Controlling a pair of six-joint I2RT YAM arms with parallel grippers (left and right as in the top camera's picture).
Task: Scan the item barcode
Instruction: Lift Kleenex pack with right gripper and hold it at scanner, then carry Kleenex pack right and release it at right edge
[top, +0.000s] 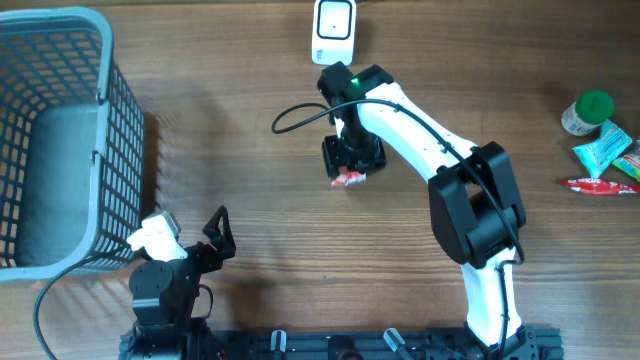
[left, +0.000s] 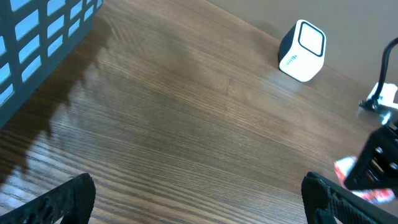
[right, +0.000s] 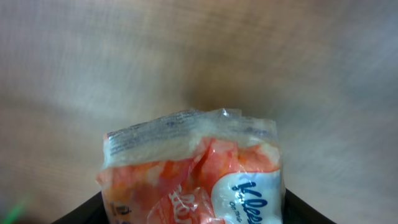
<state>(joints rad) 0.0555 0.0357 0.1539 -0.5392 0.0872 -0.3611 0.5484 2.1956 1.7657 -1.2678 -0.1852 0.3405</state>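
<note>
Though a sliver overhead — lettered tissue pack (right: 186, 168) in right gripper (top: 350, 170).

**Pretend Shop Checkout in a Robot Lab**

Looks like a play shop, not a real one. Uses a wooden table (top: 250, 230) as the counter. Holds a grey shopping basket (top: 125, 150) on the left, just like in a store. Keeps a small white scanner (top: 333, 30) at the far edge, the kind seen at a till. Shows shop goods on the right: a green-lidded bottle (top: 588, 110), a blue-green packet (top: 603, 150) and a red packet (top: 598, 185), close together. Also shows an orange tissue pack (top: 348, 179) near the middle. Feels like a lab too, with a black left arm (top: 160, 288) and a white-and-black right arm (top: 440, 160) at the near edge.
</note>
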